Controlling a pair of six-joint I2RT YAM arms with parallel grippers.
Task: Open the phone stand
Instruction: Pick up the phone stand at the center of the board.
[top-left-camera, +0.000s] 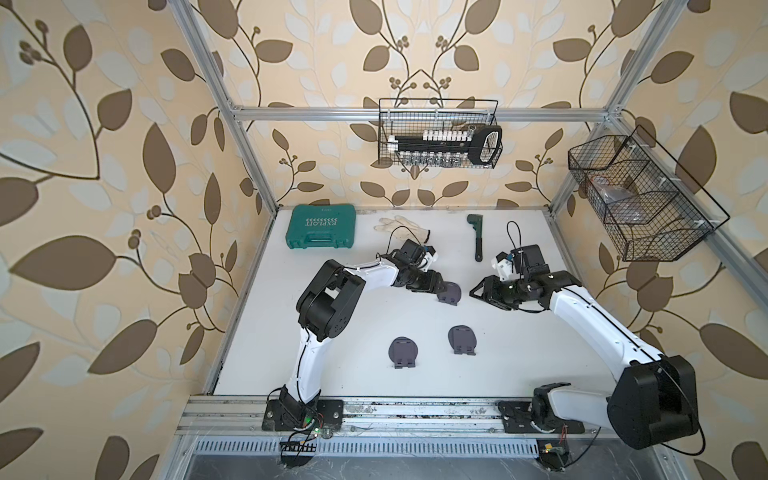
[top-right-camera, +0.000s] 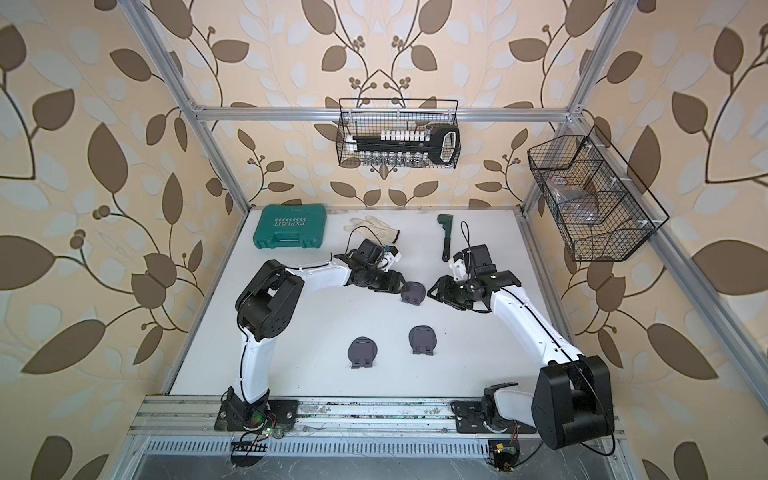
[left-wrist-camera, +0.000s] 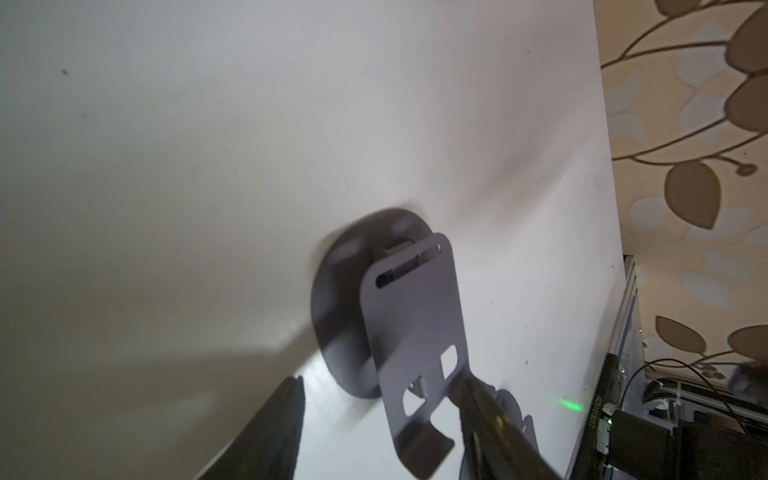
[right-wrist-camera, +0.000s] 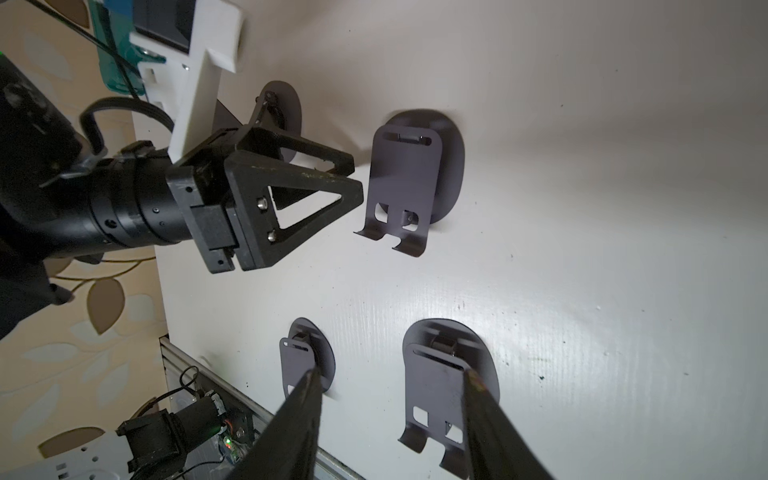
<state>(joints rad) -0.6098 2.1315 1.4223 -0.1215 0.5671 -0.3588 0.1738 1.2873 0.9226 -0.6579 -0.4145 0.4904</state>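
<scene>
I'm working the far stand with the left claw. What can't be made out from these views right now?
Left claw contact with far stand: left wrist view, blurred, finger overlaps the plate.
Top views: too small to settle it.
Side basket contents: top views, mesh hides them.
A near stand plate: right wrist view, right claw partly covers it.

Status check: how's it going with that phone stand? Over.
Left gripper open, tips at dark grey round-based metal phone stand. Right gripper open, empty, standing off. Stand's plate tilted up off base. Two more grey stands apart, not blocking.
</scene>
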